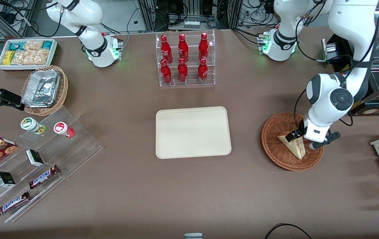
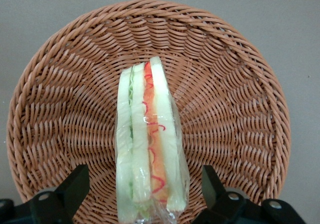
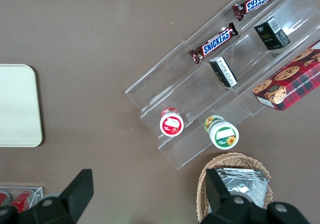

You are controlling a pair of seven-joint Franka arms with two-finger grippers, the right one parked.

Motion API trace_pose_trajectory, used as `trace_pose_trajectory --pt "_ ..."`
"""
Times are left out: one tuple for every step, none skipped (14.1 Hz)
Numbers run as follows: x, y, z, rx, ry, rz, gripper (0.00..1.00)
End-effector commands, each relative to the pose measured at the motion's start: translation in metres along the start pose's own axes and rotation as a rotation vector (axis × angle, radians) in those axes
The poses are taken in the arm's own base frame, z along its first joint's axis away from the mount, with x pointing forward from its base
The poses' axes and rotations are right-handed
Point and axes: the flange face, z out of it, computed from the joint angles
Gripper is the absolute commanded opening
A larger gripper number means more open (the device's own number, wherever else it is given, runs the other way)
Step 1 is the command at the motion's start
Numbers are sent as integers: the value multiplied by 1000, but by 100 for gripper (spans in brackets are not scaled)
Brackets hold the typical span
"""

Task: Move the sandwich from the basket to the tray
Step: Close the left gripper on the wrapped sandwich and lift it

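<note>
Robot lab set up as a mock snack shop, brown table (image 1: 189, 186), clear rack of red bottles (image 1: 185, 59), acrylic steps with chocolate bars (image 1: 43, 177), cables and metal frames at the table's edge, gripper (image 1: 304, 141) over a wicker basket (image 1: 275, 149)

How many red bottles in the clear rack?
6: three on the upper row, three on the lower row. None look hidden.

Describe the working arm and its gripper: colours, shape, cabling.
The left arm has glossy white rounded links, with dark grey round joint caps. A green light ring glows at its base, and black cables loop along it. Its gripper, over the basket and straddling the sandwich, has a white boxy body and two black wedge-shaped fingers, spread apart.
</note>
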Motion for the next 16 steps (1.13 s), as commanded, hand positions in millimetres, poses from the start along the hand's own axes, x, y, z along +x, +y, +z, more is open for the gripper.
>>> trace_pose_trajectory --pt "-1 0 5 -4 12 -16 49" --pt "-1 0 6 -3 11 -15 26" --pt "-1 0 6 -3 11 -15 10" --pt "-1 1 6 -3 11 -13 0" --pt "-1 1 4 -3 11 -10 0" --pt "0 3 0 -6 15 -8 0" --pt "1 5 -6 -8 19 -5 0" --pt "1 7 -17 -4 17 2 0" --pt "5 10 -33 4 8 8 0" --pt "9 17 -54 17 -9 17 0" --pt "14 28 -76 29 -28 30 0" --pt "17 46 -102 53 -48 58 0" --pt "17 69 -130 72 -61 91 0" --pt "14 93 -151 82 -73 124 0" --pt "7 115 -168 80 -71 153 0" --pt "-4 139 -182 77 -68 187 0"
